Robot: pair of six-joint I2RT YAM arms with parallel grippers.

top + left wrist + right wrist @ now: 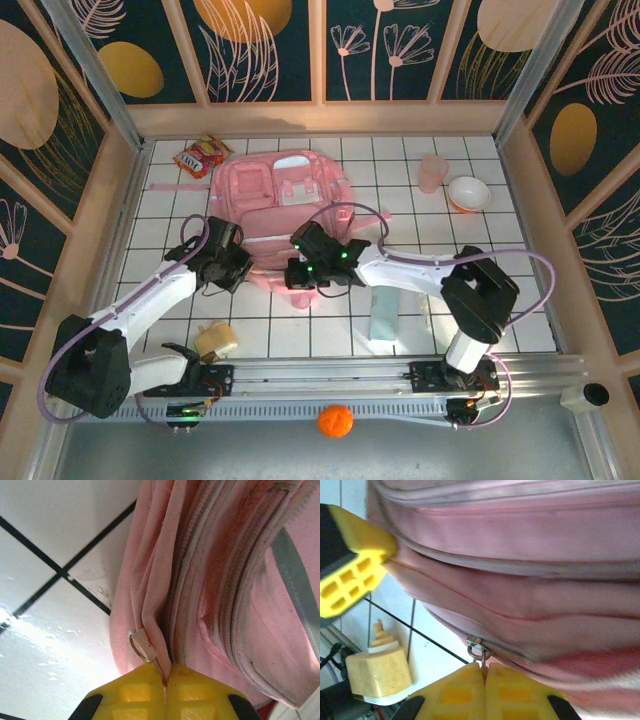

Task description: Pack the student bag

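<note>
The student bag (285, 195), a pale-pink backpack, lies flat at the middle back of the tiled table. My left gripper (238, 270) is at its near left corner. In the left wrist view, the left gripper (166, 672) is shut on a fold of the bag's pink fabric (210, 580), right beside a metal zip slider (142, 645). My right gripper (300, 276) is at the bag's near edge. In the right wrist view, the right gripper (484, 667) is shut on the zip pull (479, 649) of the bag (520, 570). The left gripper's yellow finger (355, 575) shows there too.
A red snack packet (201, 156) lies at the back left. A pink cup (432, 172) and a white bowl (468, 193) stand at the back right. A pale-green box (385, 315) lies under the right arm. A yellow bottle (216, 340) rests near the front left, and an orange ball (335, 421) lies beyond the rail.
</note>
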